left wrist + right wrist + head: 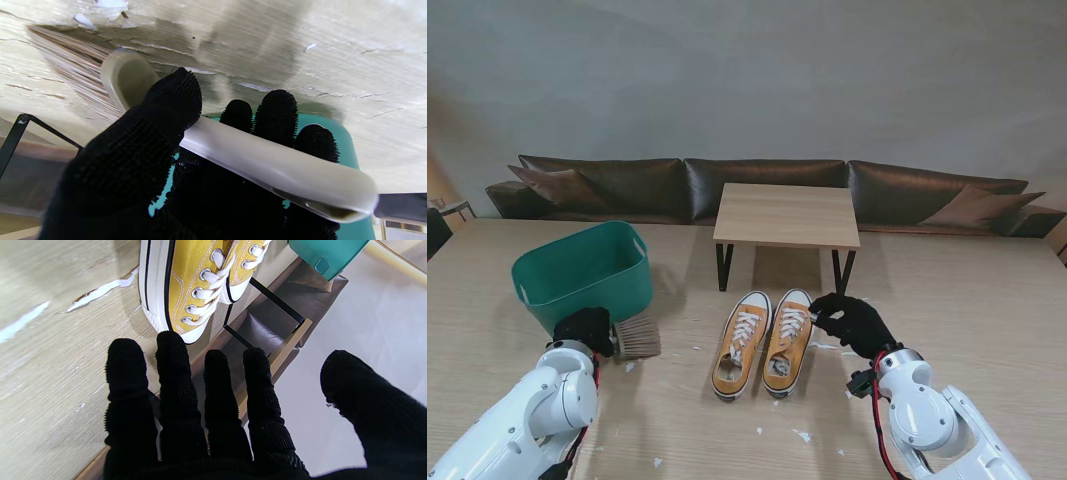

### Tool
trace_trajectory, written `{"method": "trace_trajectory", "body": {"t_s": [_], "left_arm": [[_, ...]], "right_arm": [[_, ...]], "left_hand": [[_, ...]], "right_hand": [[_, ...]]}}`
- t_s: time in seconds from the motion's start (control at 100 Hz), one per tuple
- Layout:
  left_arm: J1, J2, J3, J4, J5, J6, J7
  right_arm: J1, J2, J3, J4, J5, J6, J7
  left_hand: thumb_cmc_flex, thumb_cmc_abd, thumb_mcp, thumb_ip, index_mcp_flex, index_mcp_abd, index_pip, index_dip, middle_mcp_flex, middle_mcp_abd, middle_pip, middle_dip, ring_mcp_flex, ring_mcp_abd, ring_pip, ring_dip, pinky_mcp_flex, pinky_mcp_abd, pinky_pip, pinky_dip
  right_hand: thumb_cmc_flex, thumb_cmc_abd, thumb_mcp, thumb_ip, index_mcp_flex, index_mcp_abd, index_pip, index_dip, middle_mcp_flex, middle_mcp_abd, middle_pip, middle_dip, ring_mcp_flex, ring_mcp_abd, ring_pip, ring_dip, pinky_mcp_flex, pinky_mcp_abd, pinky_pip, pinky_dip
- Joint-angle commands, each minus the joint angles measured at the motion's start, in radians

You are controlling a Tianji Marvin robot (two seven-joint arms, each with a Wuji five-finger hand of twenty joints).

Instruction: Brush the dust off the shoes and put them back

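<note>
Stand view shows our left hand grasping the brush beside the green basin, our right hand spread empty beside the yellow sneakers on the table. The brush seems about to be set down; next, we judge, let go of it beside the basin.
</note>
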Motion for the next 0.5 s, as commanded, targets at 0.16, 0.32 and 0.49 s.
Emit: {"method": "trace_trajectory", "body": {"t_s": [0.16,0.32,0.49], "left_arm": [[0.015,0.009,-0.003,-0.012,0.019,0.014,-0.061],[0.015,0.013,-0.002,-0.015,0.029,0.006,-0.080],[0.020,0.018,-0.003,-0.023,0.047,0.005,-0.102]], "right_arm": [[-0.008,-0.001,-0.003,-0.008,0.006,0.002,0.021],[-0.008,-0.001,-0.003,-0.008,0.008,0.002,0.022],[-0.009,0.000,-0.004,-0.009,0.010,0.003,0.024]], "left_hand": [[0.020,0.054,0.049,-0.016,0.106,-0.072,-0.065,0.049,-0.055,0.021,0.031,-0.041,-0.061,0.020,-0.042,-0.005,-0.066,0.043,-0.054,-0.013],[0.002,0.055,0.036,-0.018,0.114,-0.073,-0.114,0.074,-0.072,0.020,0.054,-0.061,-0.066,0.019,-0.045,-0.005,-0.069,0.043,-0.059,-0.009],[-0.022,0.050,0.022,-0.019,0.118,-0.072,-0.161,0.098,-0.084,0.024,0.076,-0.080,-0.065,0.017,-0.034,-0.002,-0.062,0.041,-0.050,-0.004]], "right_hand": [[-0.034,0.025,0.013,0.023,-0.001,0.010,-0.001,-0.021,0.024,0.018,0.001,-0.011,0.034,0.005,0.015,0.009,-0.265,0.021,0.004,0.012],[-0.033,0.026,0.014,0.023,0.001,0.011,-0.001,-0.021,0.025,0.019,0.000,-0.011,0.036,0.005,0.015,0.009,-0.264,0.022,0.005,0.011],[-0.033,0.026,0.013,0.023,0.004,0.013,-0.002,-0.022,0.029,0.020,0.000,-0.011,0.038,0.006,0.016,0.010,-0.264,0.022,0.005,0.011]]}}
